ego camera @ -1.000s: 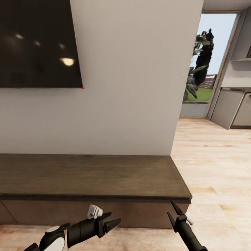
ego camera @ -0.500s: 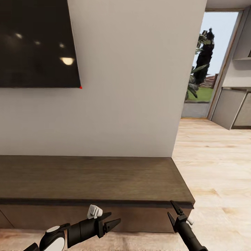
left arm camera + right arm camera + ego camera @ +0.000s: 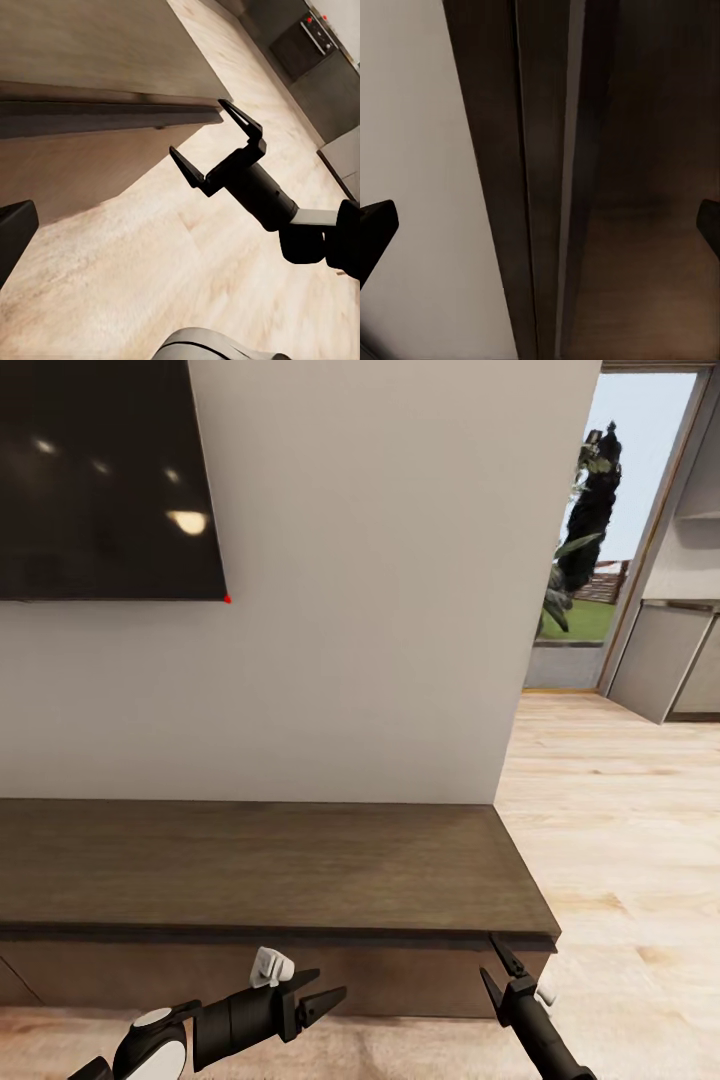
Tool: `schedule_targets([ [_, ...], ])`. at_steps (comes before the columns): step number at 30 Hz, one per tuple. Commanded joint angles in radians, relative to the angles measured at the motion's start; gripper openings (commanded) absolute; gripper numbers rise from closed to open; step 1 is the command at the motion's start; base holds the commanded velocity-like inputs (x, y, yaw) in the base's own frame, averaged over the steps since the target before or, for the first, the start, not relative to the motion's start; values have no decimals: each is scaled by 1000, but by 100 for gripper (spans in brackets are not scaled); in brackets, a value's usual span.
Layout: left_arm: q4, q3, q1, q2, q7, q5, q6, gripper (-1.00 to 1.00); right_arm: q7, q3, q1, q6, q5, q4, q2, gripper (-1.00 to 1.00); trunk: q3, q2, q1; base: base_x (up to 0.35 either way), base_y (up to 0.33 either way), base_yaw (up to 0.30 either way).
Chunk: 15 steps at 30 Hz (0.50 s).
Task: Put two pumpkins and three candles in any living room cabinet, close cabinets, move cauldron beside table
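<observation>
A white wall [image 3: 380,610] backs the cabinet [image 3: 260,865]; left claw [image 3: 325,1000] and right claw [image 3: 497,967] gape empty.

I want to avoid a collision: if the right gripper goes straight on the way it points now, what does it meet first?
Most likely the cabinet: the open right gripper points up at the underside of its overhanging top edge, near the right end. Depth is hard to judge, but nothing lies between.
</observation>
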Motion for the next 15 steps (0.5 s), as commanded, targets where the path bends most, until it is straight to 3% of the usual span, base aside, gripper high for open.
schedule_targets([
  [1,0,-1,-1,1,-1,11,6,100,2,3,-1,9,-9,1,0,100,-1,0,0,0,0,0],
  [11,-2,-1,-1,1,-1,11,6,100,40,-22,1,10,-9,2,-2,100,-1,0,0,0,0,0],
  [15,-2,-1,-1,1,-1,11,6,100,53,-24,0,11,-9,6,-4,100,-16,-1,2,0,0,0],
])
